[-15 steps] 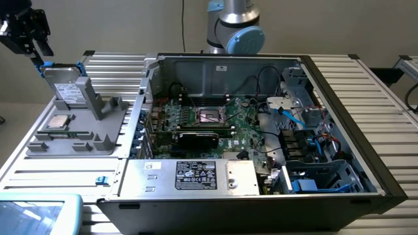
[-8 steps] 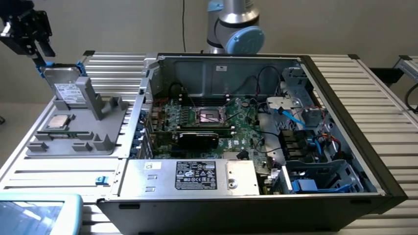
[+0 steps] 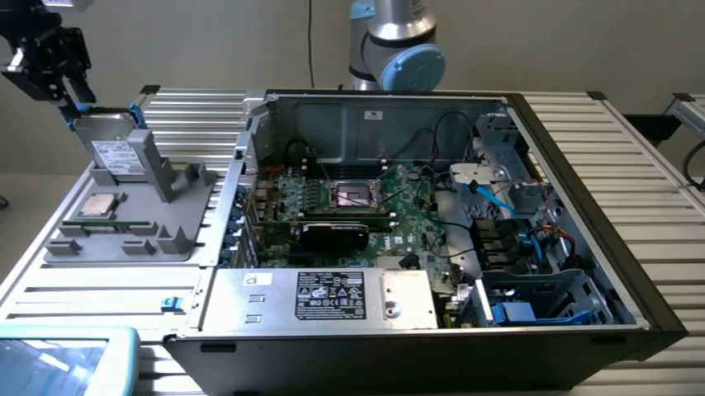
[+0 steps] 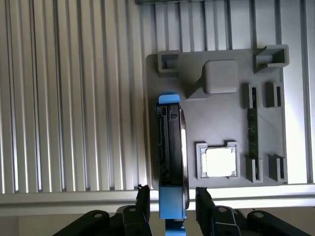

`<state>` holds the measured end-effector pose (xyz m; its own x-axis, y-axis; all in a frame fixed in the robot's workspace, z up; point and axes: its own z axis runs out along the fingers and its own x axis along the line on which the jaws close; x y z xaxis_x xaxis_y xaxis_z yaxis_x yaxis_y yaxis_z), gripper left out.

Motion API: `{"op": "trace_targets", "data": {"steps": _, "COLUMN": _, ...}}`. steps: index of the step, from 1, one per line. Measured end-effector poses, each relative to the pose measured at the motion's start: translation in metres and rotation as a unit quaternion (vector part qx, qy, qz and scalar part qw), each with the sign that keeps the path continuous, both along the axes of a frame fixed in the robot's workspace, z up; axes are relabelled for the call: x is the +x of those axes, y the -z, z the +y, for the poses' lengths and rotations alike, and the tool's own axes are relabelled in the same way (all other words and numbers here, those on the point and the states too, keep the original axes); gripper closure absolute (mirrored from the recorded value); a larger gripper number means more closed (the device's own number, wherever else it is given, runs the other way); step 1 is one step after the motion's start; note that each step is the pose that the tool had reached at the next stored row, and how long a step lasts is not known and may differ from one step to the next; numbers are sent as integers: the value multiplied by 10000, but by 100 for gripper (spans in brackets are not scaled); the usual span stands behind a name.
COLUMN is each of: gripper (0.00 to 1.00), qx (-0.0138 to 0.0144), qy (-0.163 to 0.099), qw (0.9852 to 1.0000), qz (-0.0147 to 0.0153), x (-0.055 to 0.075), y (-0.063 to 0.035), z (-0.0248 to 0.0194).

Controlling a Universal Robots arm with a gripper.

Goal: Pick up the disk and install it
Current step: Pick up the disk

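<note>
At the exterior view's far left, the disk (image 3: 108,144) stands upright on its edge in a grey holder (image 3: 132,227), its labelled face turned toward the camera and leaning against a slanted post of that holder. Seen from my wrist, the disk (image 4: 170,147) appears edge-on as a dark narrow slab with a blue rail (image 4: 168,100) at each end.

My gripper (image 3: 75,106) hangs just over the disk's upper corner, on the side nearest the exterior view's left. It is spread wide and holds nothing. In the wrist view the gripper (image 4: 173,197) straddles the near end of the disk, and the two black fingers (image 4: 142,196) stand one on each side of it, with a strip of daylight between each finger and the metal.

Beside the disk, the holder also carries a small square chip (image 4: 218,162), lying flat in its own pocket, and a narrow green board (image 4: 251,132) set on edge in a slot. The holder rests on a ribbed metal table (image 3: 187,115).

Toward the exterior view's right, well apart from the disk, an open computer case (image 3: 617,247) lies on the table. Inside it are a green circuit board (image 3: 364,206) and a silver box (image 3: 330,297) with a black label. My arm's base (image 3: 397,49) rises behind the case.
</note>
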<state>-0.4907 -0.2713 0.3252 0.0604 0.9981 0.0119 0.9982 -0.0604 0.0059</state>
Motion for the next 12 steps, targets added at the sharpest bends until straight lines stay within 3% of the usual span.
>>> {"op": "trace_targets", "data": {"steps": 12, "gripper": 50, "qx": 0, "qy": 8, "qw": 10000, "qz": 1, "x": -13, "y": 217, "z": 0}}
